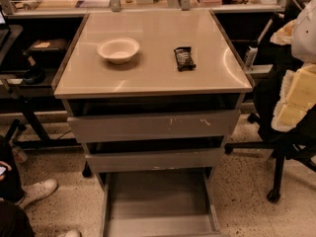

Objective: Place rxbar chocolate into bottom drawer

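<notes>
The rxbar chocolate (184, 58), a small black-wrapped bar, lies flat on the cabinet's beige top (158, 78), right of centre. The bottom drawer (158, 225) is pulled out toward me, and its shallow grey tray looks empty. The two wider drawers above it are nearly closed. My gripper shows at the right edge of the camera view.
A white bowl (118, 49) stands on the top, left of the bar. A black office chair (289, 112) stands close on the right. A person's shoes (37, 190) are on the floor at the left. Desks with clutter run behind the cabinet.
</notes>
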`<state>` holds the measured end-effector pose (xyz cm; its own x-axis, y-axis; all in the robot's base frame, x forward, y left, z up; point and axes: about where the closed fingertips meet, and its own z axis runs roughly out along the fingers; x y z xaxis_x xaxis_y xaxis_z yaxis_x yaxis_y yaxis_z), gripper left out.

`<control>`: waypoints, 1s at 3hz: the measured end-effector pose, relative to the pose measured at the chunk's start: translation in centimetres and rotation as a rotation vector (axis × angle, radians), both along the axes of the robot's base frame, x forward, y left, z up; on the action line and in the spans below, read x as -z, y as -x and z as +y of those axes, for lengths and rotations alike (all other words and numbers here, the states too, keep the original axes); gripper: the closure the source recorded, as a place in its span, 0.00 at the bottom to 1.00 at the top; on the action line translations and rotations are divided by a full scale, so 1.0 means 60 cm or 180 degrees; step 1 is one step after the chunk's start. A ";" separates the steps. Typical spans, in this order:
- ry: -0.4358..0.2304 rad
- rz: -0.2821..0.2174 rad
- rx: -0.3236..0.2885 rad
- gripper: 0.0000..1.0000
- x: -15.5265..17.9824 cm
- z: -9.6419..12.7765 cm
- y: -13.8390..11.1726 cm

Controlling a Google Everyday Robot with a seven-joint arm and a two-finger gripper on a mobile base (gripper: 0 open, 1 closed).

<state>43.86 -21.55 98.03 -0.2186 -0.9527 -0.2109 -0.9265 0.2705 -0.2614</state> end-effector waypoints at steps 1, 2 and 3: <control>0.0000 0.0000 0.0000 0.00 0.000 0.000 0.000; 0.0023 0.0026 0.0115 0.00 0.005 0.003 -0.026; -0.0001 0.0128 0.0248 0.00 0.017 0.012 -0.078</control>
